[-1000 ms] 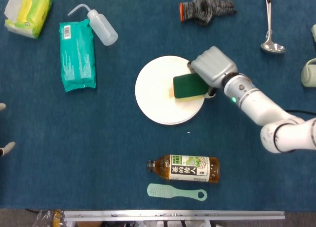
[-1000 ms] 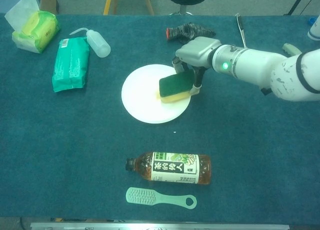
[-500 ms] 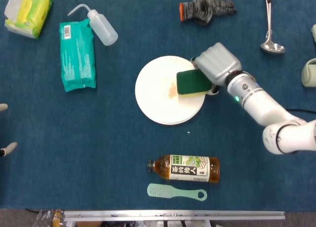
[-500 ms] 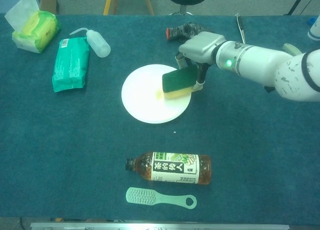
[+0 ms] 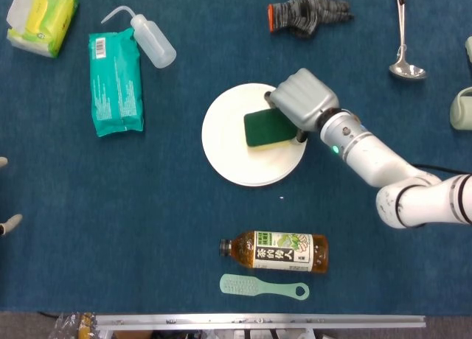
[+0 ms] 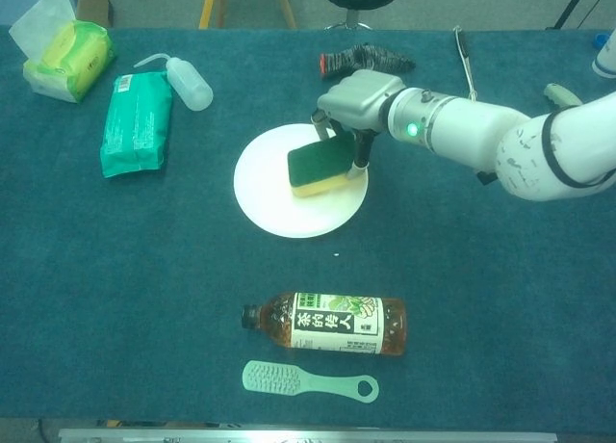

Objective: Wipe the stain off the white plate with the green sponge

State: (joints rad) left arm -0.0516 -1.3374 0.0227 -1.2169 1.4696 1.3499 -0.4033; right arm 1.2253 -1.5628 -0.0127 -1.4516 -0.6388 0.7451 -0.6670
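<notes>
The right robot hand (image 5: 301,103) grips the rectangular green sponge (image 5: 267,127) from its far edge, pressing it flat on the middle of the round white plate (image 5: 225,151) on the blue-clothed counter (image 5: 147,206), probably covering the stain. The left hand is barely seen at the left edge.

Things on the blue table, counted

One plate (image 5: 232,151), one sponge (image 5: 267,127), one hand (image 5: 304,98), one tea bottle (image 5: 274,251), one brush (image 5: 262,287), one glove (image 5: 307,15), one spoon (image 5: 403,44), one squeeze bottle (image 5: 148,38), one green pack (image 5: 115,82), one tissue pack (image 5: 43,17).

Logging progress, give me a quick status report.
Right hand holds green sponge on round white plate. Left hand barely visible at frame edge. Nothing blocking.
</notes>
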